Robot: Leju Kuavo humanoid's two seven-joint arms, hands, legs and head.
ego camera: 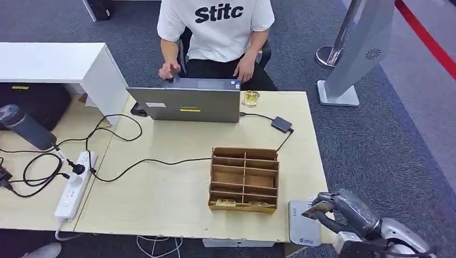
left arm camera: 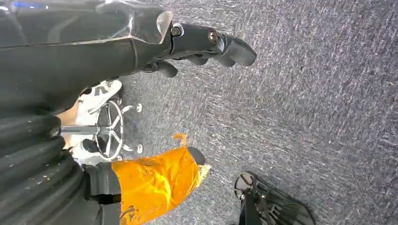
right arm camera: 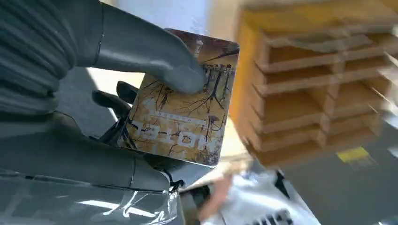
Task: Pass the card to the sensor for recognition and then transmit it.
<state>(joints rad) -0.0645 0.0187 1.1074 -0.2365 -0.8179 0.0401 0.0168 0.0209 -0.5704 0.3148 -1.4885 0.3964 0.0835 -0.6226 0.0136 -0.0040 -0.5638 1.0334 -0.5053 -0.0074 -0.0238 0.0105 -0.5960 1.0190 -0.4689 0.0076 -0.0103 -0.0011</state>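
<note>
One yellow-brown printed card (right arm camera: 180, 117) is pinched between the thumb and fingers of the right hand (ego camera: 329, 207) over the grey flat sensor pad (ego camera: 303, 223) at the light wooden table's (ego camera: 161, 199) front right corner, beside the brown slotted wooden rack (ego camera: 244, 179), while the left hand (left arm camera: 206, 44) hangs empty, fingers loosely apart, over grey carpet (left arm camera: 305, 117).

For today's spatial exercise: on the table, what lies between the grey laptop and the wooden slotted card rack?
In the head view, between the grey laptop and the wooden slotted card rack lies bare pale tabletop, crossed by one thin black cable running to the rack's left side.
</note>
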